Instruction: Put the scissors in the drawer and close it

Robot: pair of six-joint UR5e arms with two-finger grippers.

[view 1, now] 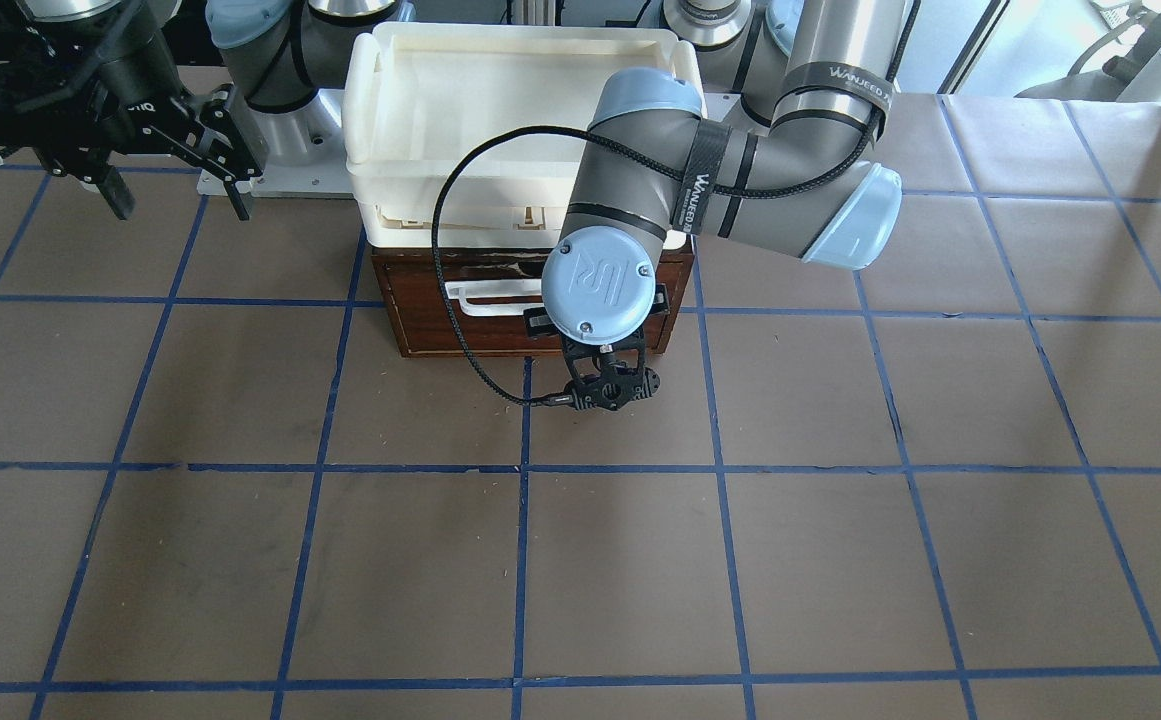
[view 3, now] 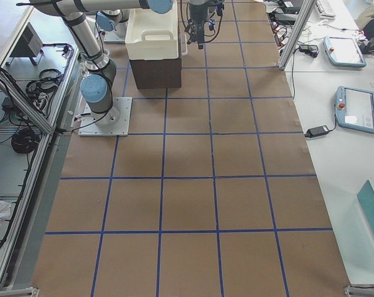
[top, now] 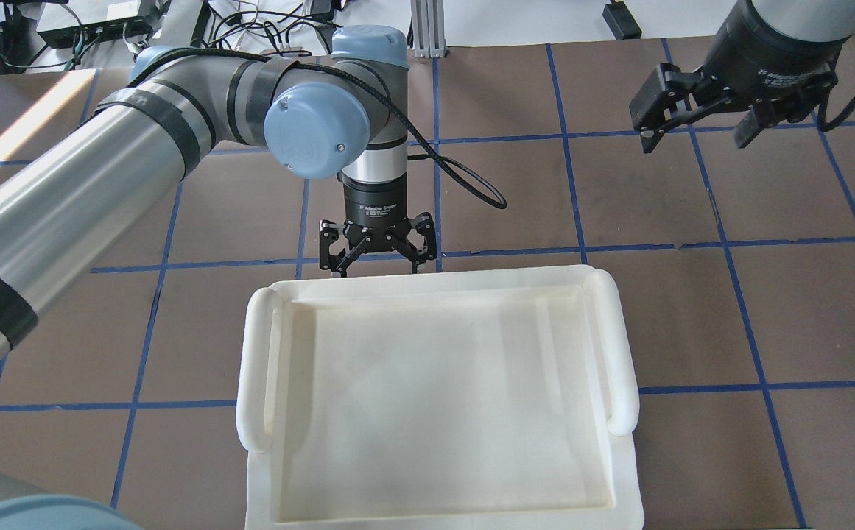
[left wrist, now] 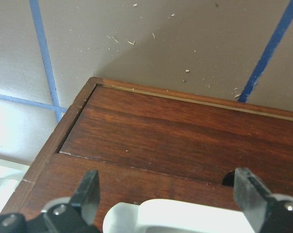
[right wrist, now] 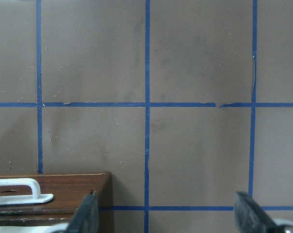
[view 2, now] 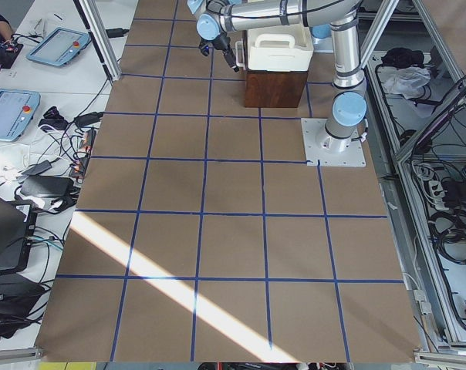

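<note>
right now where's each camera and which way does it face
Front-facing: across the table, facing the robot; left hand before drawer.
Overhead: behind the robot, looking down; white tray, right hand.
Exterior left: table's left end; left arm near.
Exterior right: table's right end; right arm near.
Left wrist: down onto drawer front; own fingers.
Right wrist: down at table; own fingers.
Shared: both wrists show the drawer's handle.
</note>
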